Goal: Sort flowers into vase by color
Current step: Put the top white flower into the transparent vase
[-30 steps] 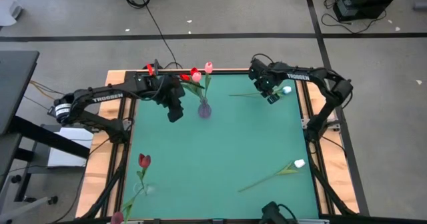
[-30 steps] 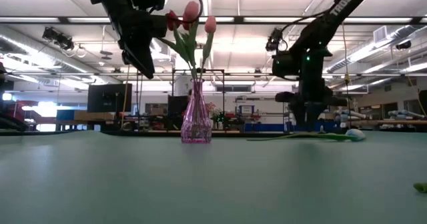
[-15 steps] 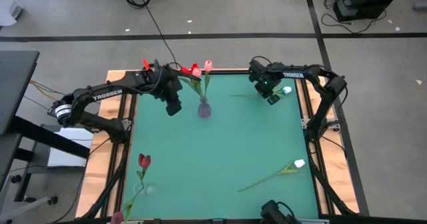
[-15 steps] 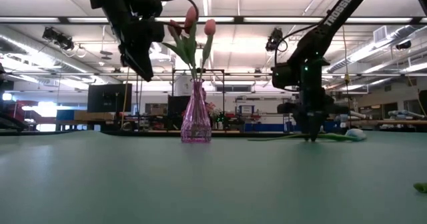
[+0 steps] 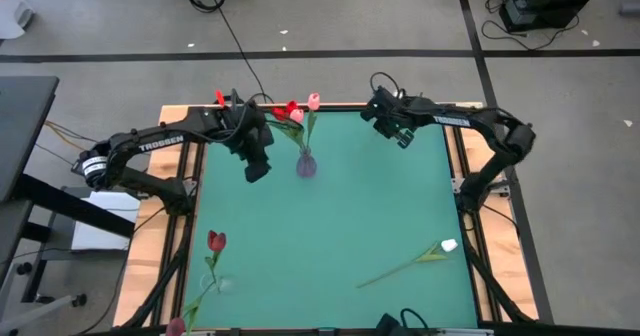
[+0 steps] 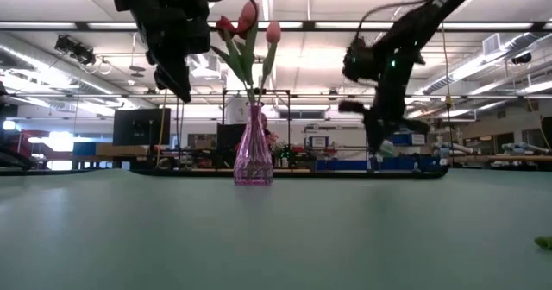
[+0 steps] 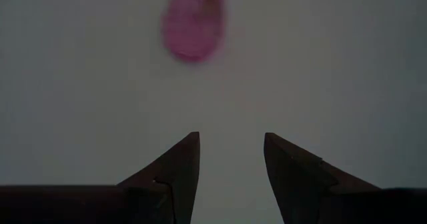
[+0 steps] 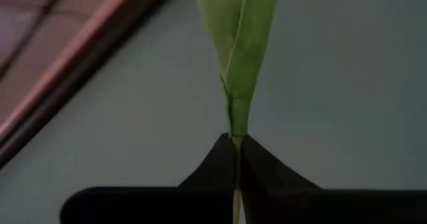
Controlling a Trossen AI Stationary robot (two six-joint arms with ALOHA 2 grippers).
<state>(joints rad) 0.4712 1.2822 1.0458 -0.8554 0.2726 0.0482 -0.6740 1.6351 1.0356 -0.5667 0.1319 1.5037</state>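
Observation:
A pink glass vase (image 5: 306,164) stands at the far middle of the green table and holds red and pink flowers (image 5: 296,110). To the left of it my left gripper (image 5: 256,169) hangs open above the table, with nothing between its fingers (image 7: 230,144). At the far right my right gripper (image 5: 403,136) is shut on a flower's green stem (image 8: 235,127); the arm hides its head in the high view. A white flower (image 5: 447,245) lies flat at the near right. A red flower (image 5: 216,241) is at the near left. My right gripper pinches the thin green stem (image 8: 235,139) between its two fingertips, just below where two narrow leaves (image 8: 240,44) fork off. The fingers slant down from above. In the low view the flower no longer lies on the table under the gripper (image 6: 377,148).
The table's wooden far rim (image 8: 73,84) runs close behind my right gripper. The middle of the green mat (image 5: 330,226) lies bare. Another dark pink head (image 5: 175,326) shows at the near left corner.
My right gripper has dipped down onto the stem of the white flower lying at the far right and shut on it. It has then rolled and risen, taking the flower up off the table. The vase and the other flowers have stayed where they were.

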